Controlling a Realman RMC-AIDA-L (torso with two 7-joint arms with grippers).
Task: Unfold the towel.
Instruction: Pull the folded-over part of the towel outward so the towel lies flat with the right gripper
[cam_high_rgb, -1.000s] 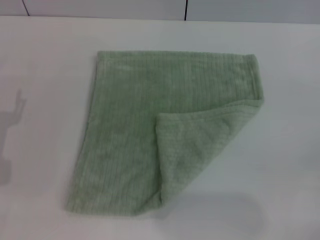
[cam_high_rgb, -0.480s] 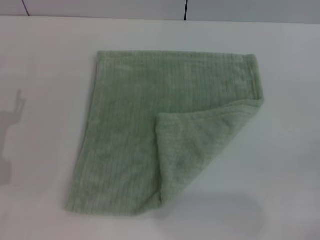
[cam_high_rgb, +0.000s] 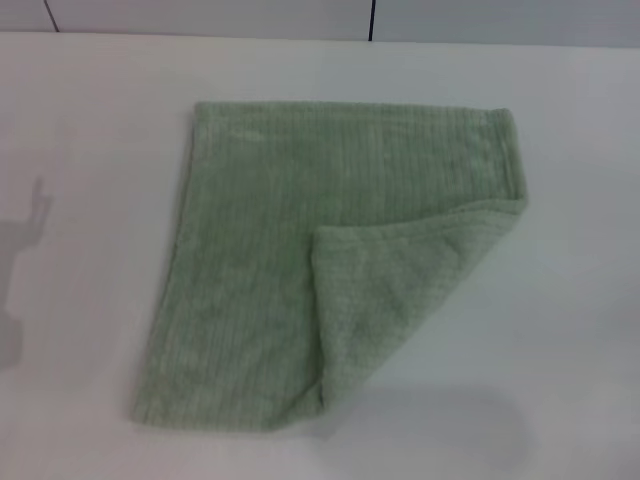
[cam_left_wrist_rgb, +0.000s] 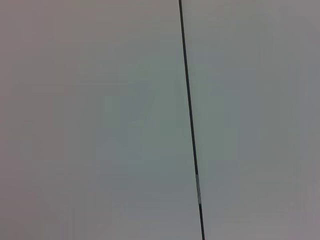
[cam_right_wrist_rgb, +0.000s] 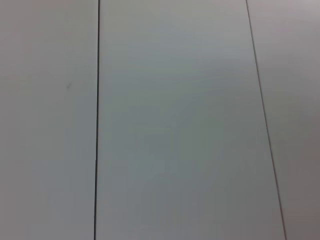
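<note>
The pale sage-green towel (cam_high_rgb: 260, 270) lies flat on the white table (cam_high_rgb: 90, 120) in the middle of the head view. Its near right corner is folded back over it, forming a triangular flap (cam_high_rgb: 385, 295) whose hemmed edge runs from the towel's middle to its right side. Neither gripper shows in any view. Both wrist views show only plain pale panels with thin dark seams, and no towel.
The table's far edge meets a pale wall with dark vertical seams (cam_high_rgb: 372, 20). A grey shadow (cam_high_rgb: 25, 260) lies on the table at the far left. Bare table surrounds the towel on all sides.
</note>
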